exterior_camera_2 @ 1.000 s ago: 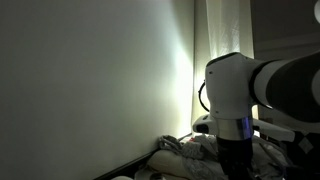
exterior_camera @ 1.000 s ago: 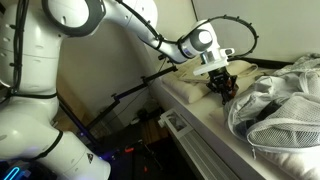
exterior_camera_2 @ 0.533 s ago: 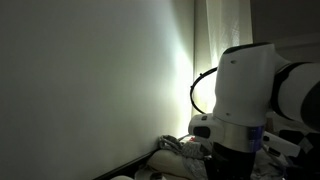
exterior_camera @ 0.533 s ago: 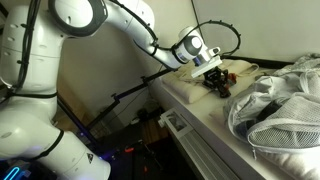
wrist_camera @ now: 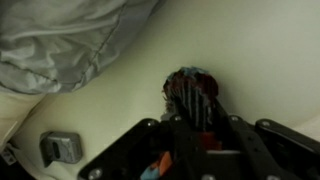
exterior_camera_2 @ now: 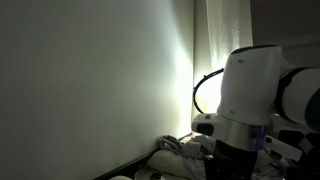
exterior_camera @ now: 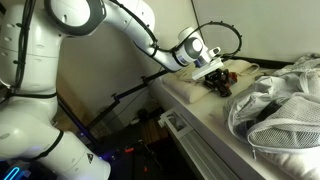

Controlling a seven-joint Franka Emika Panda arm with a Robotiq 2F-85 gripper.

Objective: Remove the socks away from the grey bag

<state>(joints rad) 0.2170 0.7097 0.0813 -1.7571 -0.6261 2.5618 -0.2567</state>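
Leftward goes the wrist since a second ago: in an exterior view the gripper has drifted a touch further from the grey bag and turned a little as it went. Through the wrist view I see the fingers loosening on the socks, a dark reddish bundle still between the tips and lying against the white top. So I call it letting go of the socks.

The bag fills the upper left of the wrist view, near the bundle but apart from it, with a strip of bare white between them. I judge we are in the release step: the socks are out and being let go on the white top, away from the bag.

Next I want to finish letting go, then go back to the bag. Room is thin. The near edge of the white top drops off at centre frame, and a wall closes in behind the gripper. A small grey box sits at lower left of the wrist view. The other outside camera is mostly blocked by the arm, so it is no help.
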